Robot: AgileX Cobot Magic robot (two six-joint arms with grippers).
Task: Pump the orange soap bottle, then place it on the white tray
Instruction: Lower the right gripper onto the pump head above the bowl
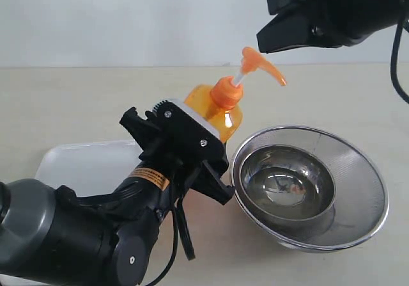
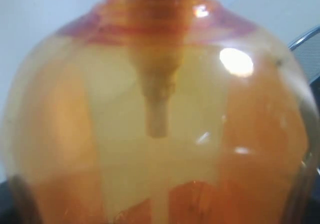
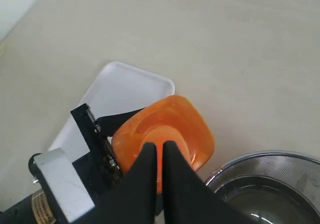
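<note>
The orange soap bottle [image 1: 217, 110] is held off the table, tilted toward the steel bowl, with my left gripper [image 1: 192, 129] shut around its body. Its orange pump head [image 1: 255, 62] is raised on the white stem. In the left wrist view the bottle [image 2: 160, 134] fills the frame and hides the fingers. My right gripper [image 1: 263, 43] hangs just above the pump head with its jaws shut and nothing between them. From above, the right gripper [image 3: 159, 146] covers the pump over the bottle [image 3: 195, 129]. The white tray [image 1: 83, 164] lies flat behind and below the left arm, and the white tray [image 3: 120, 88] also shows from above.
A round steel mesh bowl [image 1: 358, 164] stands right of the bottle, close under the pump spout; the bowl's rim [image 3: 280, 159] shows from above. The bulky left arm [image 1: 64, 235] fills the front left. Beige tabletop stretches back to a white wall.
</note>
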